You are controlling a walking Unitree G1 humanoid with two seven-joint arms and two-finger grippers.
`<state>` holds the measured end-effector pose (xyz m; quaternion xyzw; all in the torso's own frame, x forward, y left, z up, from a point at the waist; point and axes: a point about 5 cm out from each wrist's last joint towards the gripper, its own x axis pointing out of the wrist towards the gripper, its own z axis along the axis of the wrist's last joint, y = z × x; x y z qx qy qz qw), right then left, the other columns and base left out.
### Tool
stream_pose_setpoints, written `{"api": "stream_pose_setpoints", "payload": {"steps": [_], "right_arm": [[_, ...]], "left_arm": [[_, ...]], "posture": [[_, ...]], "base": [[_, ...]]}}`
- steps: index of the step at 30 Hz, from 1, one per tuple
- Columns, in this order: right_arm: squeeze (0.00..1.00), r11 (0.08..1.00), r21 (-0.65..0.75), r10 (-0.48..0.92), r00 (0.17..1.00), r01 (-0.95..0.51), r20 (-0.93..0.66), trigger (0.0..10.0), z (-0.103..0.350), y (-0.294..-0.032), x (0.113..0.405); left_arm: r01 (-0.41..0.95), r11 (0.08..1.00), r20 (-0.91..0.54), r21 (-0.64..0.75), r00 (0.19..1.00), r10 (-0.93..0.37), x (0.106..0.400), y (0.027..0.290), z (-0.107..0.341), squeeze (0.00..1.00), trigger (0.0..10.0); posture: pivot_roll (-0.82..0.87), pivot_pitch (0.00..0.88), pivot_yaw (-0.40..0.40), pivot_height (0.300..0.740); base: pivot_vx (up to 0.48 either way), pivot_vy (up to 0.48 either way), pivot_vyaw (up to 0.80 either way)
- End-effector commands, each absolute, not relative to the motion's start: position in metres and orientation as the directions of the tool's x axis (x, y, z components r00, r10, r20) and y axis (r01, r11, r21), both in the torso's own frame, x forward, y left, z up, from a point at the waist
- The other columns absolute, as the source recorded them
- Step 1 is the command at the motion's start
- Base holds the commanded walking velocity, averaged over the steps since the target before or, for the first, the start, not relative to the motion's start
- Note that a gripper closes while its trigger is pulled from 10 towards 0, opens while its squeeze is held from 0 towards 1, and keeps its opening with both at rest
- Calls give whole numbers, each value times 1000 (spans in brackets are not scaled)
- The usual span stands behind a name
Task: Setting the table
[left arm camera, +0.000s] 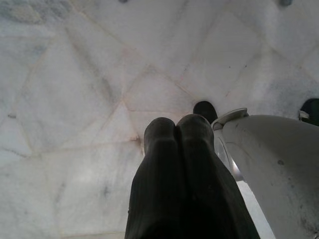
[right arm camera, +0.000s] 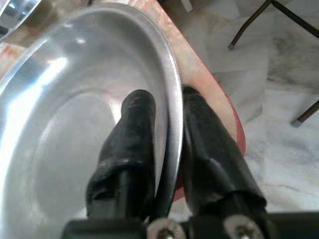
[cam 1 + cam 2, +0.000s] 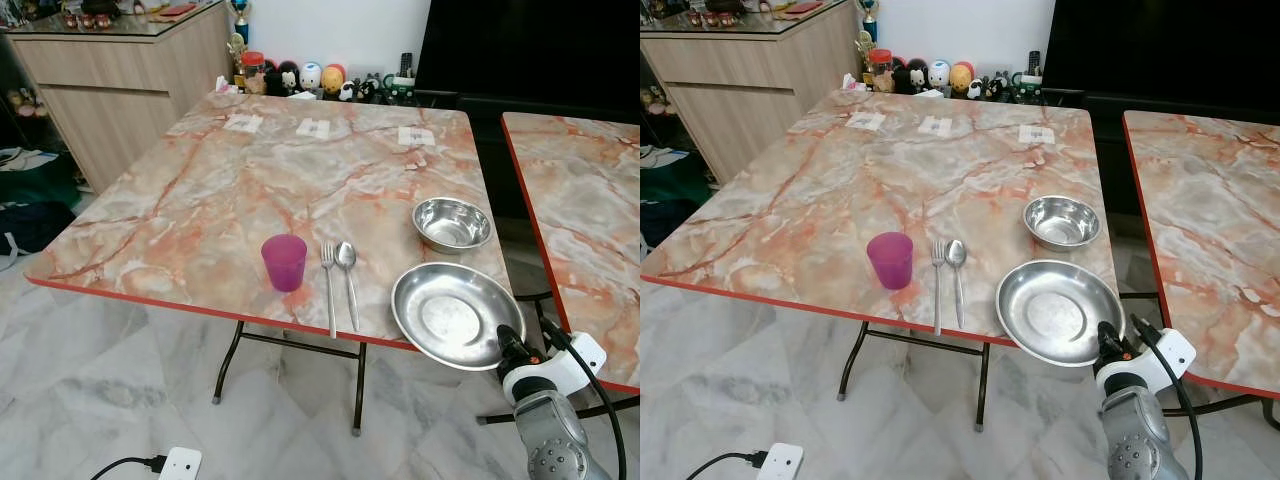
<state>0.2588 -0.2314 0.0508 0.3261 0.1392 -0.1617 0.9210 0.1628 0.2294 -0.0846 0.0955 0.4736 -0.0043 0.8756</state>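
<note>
Marble table [image 3: 200,200]; right pincer [image 2: 167,149] grips plate [image 3: 450,312] rim

The two eye views were bright and evenly lit, with soft daylight and no hard shadows. The marble table [image 3: 250,190] gave a pale sheen toward 11 o'clock. The steel plate [image 3: 450,315] and the small bowl [image 3: 452,222] carried mild white reflections. The dark screen [image 3: 530,45] at 1 o'clock stayed almost black, without detail. Focus was sharp at the centre; straight edges bent a little near the borders.

In the left wrist view the light was flat and grey, and the near fingers [image 1: 184,184] were soft. In the right wrist view the plate [image 2: 60,99] had strong glare at 9 o'clock, and the fingers [image 2: 129,149] were blurred.
</note>
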Motion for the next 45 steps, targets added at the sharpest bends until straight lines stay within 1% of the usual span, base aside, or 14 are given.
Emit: {"api": "stream_pose_setpoints", "payload": {"steps": [1, 8, 12, 13, 14, 17, 18, 19, 20, 25, 36, 45], "right_arm": [[0, 731, 535, -219, 887, 425, -406, 0, 44, -233, 255], [0, 724, 531, -236, 881, 441, -411, 0, 43, -235, 255], [0, 703, 553, -263, 886, 447, -382, 0, 46, -235, 255], [0, 683, 584, -288, 897, 439, -337, 0, 50, -235, 255], [0, 683, 584, -288, 897, 439, -337, 0, 50, -235, 255], [0, 618, 688, -366, 914, 380, -176, 0, 67, -239, 253], [0, 613, 698, -369, 916, 369, -160, 0, 69, -239, 253], [0, 614, 709, -363, 922, 347, -138, 3412, 71, -238, 253], [0, 620, 715, -353, 929, 323, -113, 10000, 74, -236, 253], [0, 614, 748, -336, 941, 252, -41, 10000, 84, -233, 257], [0, 625, 744, -338, 941, 237, -16, 10000, 85, -232, 260], [0, 630, 736, -367, 930, 246, 3, 10000, 89, -243, 263]], "left_arm": [[102, 982, -839, 159, 538, 80, 162, 230, -85, 0, 10000], [103, 982, -839, 159, 538, 80, 162, 230, -85, 0, 10000], [105, 982, -839, 160, 539, 79, 162, 230, -85, 0, 10000], [104, 981, -838, 161, 540, 80, 162, 230, -85, 0, 10000], [104, 981, -838, 161, 540, 80, 162, 230, -85, 0, 10000], [105, 981, -837, 164, 541, 82, 162, 230, -85, 0, 10000], [105, 981, -837, 165, 541, 83, 162, 230, -85, 0, 10000], [105, 981, -837, 166, 541, 83, 162, 230, -85, 0, 10000], [108, 980, -836, 169, 542, 84, 162, 230, -85, 0, 10000], [119, 975, -832, 186, 548, 92, 163, 230, -85, 0, 10000], [128, 974, -832, 189, 547, 89, 163, 229, -85, 0, 10000], [127, 973, -832, 192, 548, 93, 163, 230, -84, 0, 10000]], "posture": [[73, 0, -11, 740], [72, 0, -10, 740], [71, 0, -9, 740], [72, 0, -10, 740], [72, 0, -10, 740], [71, 0, -11, 740], [71, 0, -11, 740], [68, 0, -11, 740], [68, 0, -11, 740], [72, 0, -17, 740], [68, 0, -17, 740], [65, 0, -14, 740]], "base": [[0, 0, 0], [0, 0, 0], [0, 0, 0], [0, 0, 0], [0, 0, 0], [0, 0, 0], [0, 0, 0], [0, 0, 0], [0, 0, 0], [0, -190, 0], [0, -389, 0], [0, -432, 0]]}}
